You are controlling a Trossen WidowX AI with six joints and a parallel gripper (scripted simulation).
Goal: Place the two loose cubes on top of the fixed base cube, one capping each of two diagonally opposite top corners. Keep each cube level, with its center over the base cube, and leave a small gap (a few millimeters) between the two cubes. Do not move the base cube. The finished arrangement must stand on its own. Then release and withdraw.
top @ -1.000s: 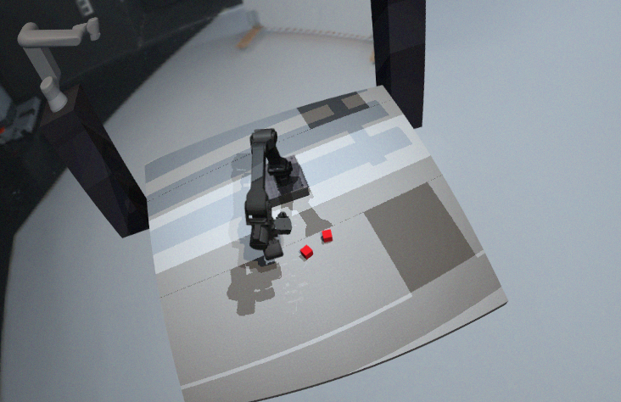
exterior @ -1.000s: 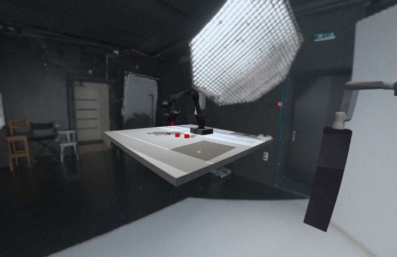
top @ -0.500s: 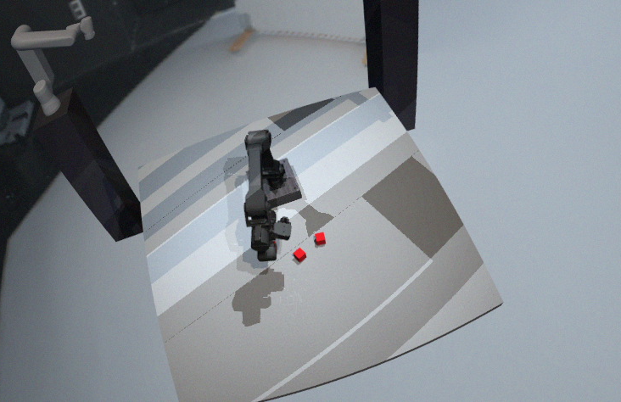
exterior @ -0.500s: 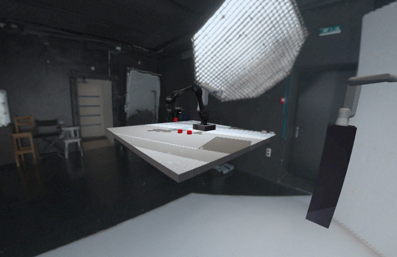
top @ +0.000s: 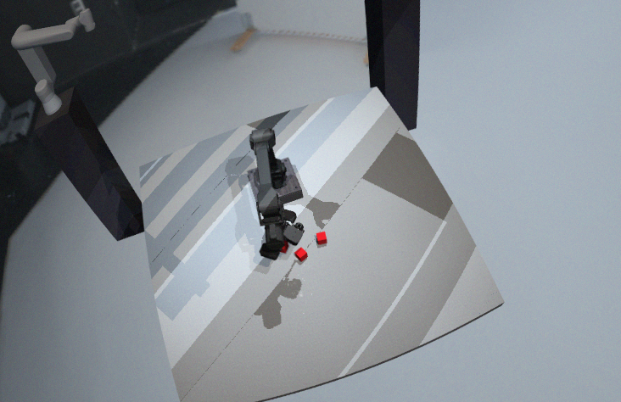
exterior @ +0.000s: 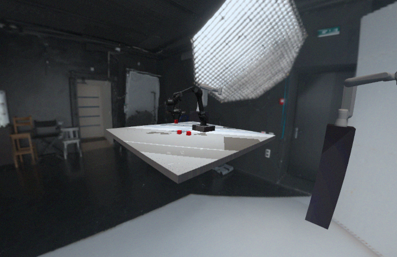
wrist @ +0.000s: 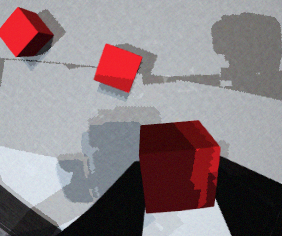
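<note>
Overhead, from left to right: a dark pillar (top: 91, 175) carrying a pale grey arm (top: 43, 36) stands beside the left edge of a pale, striped table (top: 368, 303) (exterior: 162, 151). To its right, my own black arm (top: 265, 165) (exterior: 199, 100) rises from a dark base plate (top: 294, 193) (exterior: 211, 128) and reaches toward the near side, bent over at the wrist. At its end my pincer (top: 283, 246) (exterior: 175, 120) (wrist: 174, 165) points down, closed on a red cube, one black finger against each of two opposite sides. This held cube (top: 284, 247) (exterior: 175, 121) (wrist: 176, 175) sits between my fingertips, raised above the table and touching neither of the other cubes.

Just to the right of my pincer, and lower, a second red cube, the middle one (top: 300, 254) (exterior: 179, 132) (wrist: 118, 68), lies on the table, turned at an angle. Further right, and a little to the far side, lies the third red cube, the rightmost one (top: 321, 237) (exterior: 188, 133) (wrist: 25, 32), near the middle one but apart from it. Both lie flat, with nothing stacked on either. All three look alike in colour and shape, so I cannot tell which of the two on the table is the fixed base. At the far right, another dark pillar (top: 396, 61) stands beyond the table's edge.
</note>
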